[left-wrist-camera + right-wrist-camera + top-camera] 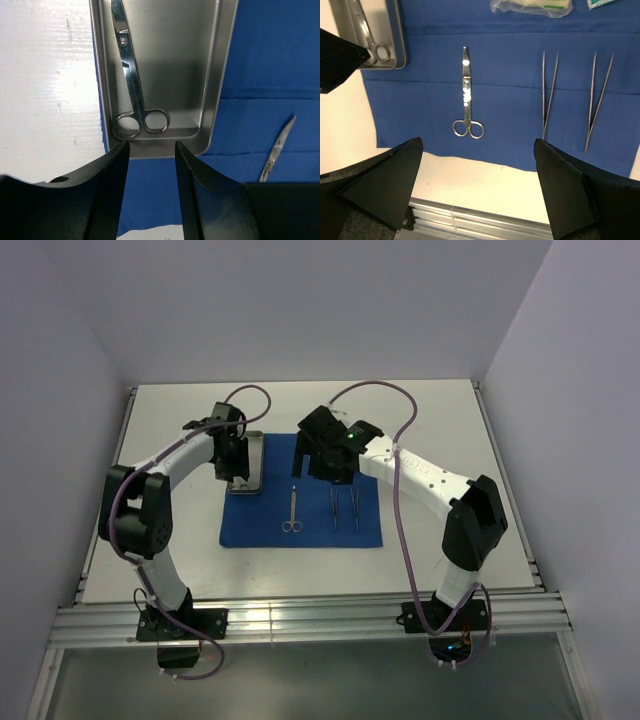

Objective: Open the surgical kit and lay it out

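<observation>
Top view: the left gripper (232, 455) hangs over the steel tray (256, 452) at the blue cloth's (300, 530) far-left corner. Its jaws are hidden here.

Left wrist: the jaws stand narrow and empty, just short of the tray scissors (132, 80), which lie along the tray's left wall. Grip across the shank, clear of that wall. The blade tips are cut off.

Right wrist: the right gripper (477, 190) is wide and empty. The laid-out scissors (466, 95) and tweezers (547, 95) lie right of the tray. The packets (530, 6), probably two, are cropped.
</observation>
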Robot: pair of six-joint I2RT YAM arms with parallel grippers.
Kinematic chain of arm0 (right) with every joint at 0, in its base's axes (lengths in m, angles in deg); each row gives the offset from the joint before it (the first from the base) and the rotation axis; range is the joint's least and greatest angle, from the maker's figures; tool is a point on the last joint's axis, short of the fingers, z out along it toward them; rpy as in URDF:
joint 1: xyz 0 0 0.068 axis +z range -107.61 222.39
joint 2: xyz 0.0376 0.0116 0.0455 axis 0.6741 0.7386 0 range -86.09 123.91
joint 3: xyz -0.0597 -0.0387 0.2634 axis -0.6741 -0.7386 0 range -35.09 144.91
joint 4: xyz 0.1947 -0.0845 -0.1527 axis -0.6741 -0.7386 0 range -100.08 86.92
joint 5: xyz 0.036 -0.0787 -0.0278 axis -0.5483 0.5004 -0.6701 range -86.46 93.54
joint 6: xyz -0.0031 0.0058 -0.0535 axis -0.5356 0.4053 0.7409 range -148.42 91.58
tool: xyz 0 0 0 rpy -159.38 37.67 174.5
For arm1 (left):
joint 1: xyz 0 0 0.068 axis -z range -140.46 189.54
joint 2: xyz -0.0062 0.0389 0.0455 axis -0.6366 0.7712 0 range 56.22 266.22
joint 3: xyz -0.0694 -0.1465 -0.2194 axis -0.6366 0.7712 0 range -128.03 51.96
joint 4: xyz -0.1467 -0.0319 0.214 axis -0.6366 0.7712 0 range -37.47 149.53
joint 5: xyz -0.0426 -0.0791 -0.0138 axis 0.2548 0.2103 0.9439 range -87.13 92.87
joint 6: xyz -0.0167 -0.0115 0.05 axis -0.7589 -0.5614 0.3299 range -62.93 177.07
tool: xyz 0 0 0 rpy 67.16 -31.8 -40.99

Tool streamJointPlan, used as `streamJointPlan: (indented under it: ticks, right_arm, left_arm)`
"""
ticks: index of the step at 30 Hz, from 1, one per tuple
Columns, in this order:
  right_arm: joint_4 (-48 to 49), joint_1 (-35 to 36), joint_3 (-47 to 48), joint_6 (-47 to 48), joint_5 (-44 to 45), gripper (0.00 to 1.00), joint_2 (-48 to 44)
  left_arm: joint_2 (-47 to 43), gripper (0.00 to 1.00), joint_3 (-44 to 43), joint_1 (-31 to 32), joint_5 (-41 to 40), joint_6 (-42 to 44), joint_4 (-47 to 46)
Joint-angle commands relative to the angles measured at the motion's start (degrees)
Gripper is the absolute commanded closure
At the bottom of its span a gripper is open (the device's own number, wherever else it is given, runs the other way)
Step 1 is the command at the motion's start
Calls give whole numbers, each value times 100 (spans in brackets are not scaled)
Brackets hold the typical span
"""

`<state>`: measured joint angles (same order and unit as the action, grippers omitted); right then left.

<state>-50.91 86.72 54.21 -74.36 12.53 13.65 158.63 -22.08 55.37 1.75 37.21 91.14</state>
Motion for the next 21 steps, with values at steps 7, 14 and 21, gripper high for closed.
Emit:
streamJointPlan:
  ticks: [7, 14, 21]
  right_arm:
    - [222, -215, -264, 190, 41, 0, -262]
    - [275, -320, -307, 234, -29, 0, -219]
    - [327, -408, -334, 304, -126, 0, -166]
  left_arm:
    - [490, 54, -559, 34, -274, -89, 384]
    - [867, 52, -708, 34, -99, -115, 454]
    - [1176, 53, -822, 34, 33, -63, 481]
